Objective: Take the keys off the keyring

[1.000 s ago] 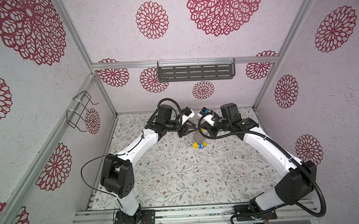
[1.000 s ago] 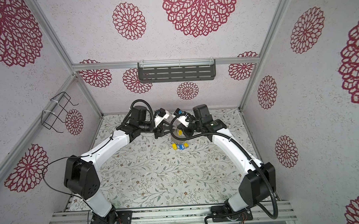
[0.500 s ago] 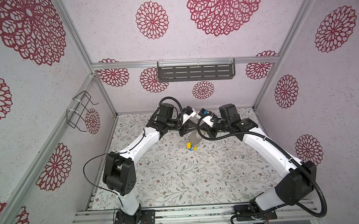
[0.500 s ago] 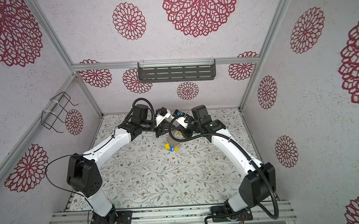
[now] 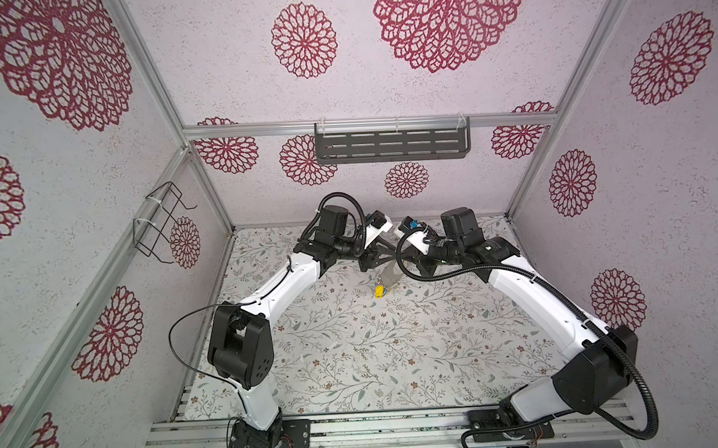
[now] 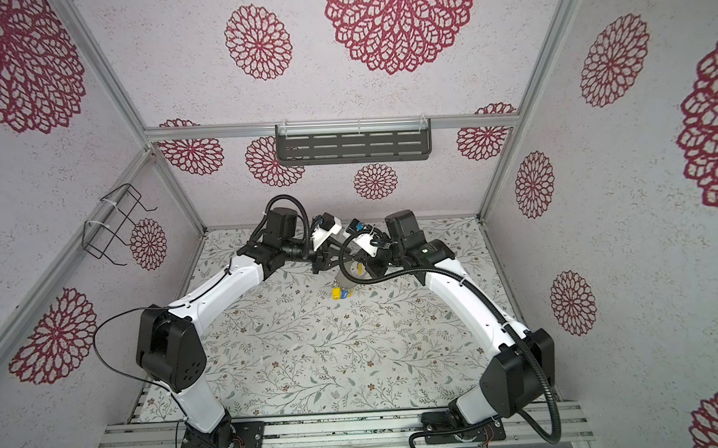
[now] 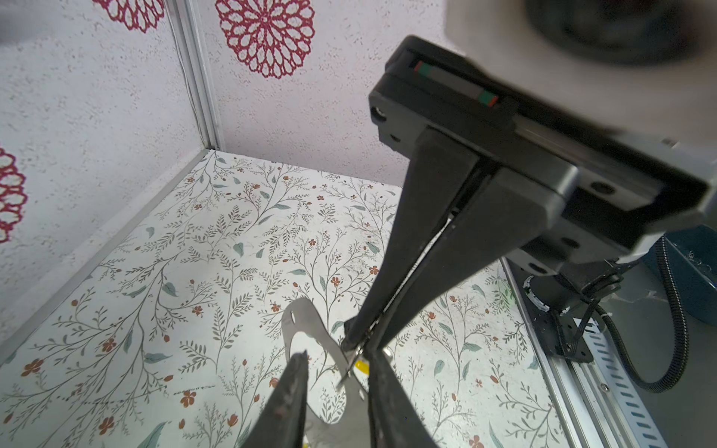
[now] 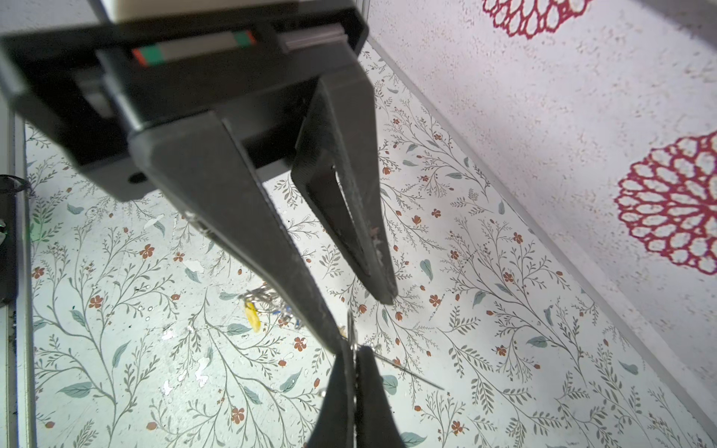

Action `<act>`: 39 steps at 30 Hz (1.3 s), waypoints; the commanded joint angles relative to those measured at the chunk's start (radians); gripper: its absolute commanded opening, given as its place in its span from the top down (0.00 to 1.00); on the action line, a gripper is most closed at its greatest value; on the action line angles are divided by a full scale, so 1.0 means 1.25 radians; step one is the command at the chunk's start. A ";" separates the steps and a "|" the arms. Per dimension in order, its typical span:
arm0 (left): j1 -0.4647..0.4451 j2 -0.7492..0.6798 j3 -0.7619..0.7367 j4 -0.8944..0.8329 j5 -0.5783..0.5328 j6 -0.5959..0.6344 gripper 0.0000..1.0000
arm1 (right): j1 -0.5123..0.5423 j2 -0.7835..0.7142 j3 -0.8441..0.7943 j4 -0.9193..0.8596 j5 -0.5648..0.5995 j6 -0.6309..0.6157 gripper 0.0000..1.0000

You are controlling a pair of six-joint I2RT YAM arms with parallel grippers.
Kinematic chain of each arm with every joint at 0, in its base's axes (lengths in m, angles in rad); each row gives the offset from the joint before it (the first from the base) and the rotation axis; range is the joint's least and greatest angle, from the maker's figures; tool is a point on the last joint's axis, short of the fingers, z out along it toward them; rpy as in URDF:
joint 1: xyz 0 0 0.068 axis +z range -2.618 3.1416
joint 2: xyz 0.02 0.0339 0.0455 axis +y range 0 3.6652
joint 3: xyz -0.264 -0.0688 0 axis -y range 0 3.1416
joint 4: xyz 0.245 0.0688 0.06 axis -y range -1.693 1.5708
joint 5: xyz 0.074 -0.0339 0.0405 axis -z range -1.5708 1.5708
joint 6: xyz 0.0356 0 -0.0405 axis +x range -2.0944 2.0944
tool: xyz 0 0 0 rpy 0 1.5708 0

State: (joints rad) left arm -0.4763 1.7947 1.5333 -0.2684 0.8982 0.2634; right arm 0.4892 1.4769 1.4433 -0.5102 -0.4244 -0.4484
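Two grippers meet at one keyring, far back on the table (image 5: pixel 355 358).
Top view: right gripper (image 5: pixel 405 268) clamps the keyring (image 5: pixel 390 275), keys (image 5: pixel 379 290) dangling. Left wrist: left gripper (image 7: pixel 338 355) gapes astride the keyring, empty. Right wrist: thin edge pinch; a tug could twist it loose. Since a second ago, keyring and keys sit further left.

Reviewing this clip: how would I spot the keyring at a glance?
At the back of the floral table, where both arms meet, look at the closed tips of the right gripper. The keyring is the flat grey horseshoe-shaped metal plate pinched there; the yellow and blue key tags beside it are small oblongs.
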 commanded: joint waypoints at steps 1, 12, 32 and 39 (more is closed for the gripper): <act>-0.017 0.017 0.007 -0.007 0.014 0.010 0.73 | 0.011 -0.044 0.019 0.070 -0.068 0.015 1.00; -0.018 0.041 0.033 -0.033 0.090 -0.017 1.00 | 0.010 -0.050 0.004 0.115 -0.072 0.037 1.00; -0.018 0.009 0.020 0.083 -0.004 -0.211 1.00 | 0.004 -0.092 -0.113 0.249 -0.033 0.107 1.00; 0.019 -0.010 -0.059 0.232 0.044 -0.279 0.48 | -0.001 -0.104 -0.135 0.251 -0.046 0.098 1.00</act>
State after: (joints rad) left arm -0.4541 1.8172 1.5116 -0.1066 0.9035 -0.0452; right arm 0.4808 1.3865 1.2652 -0.2573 -0.4286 -0.3363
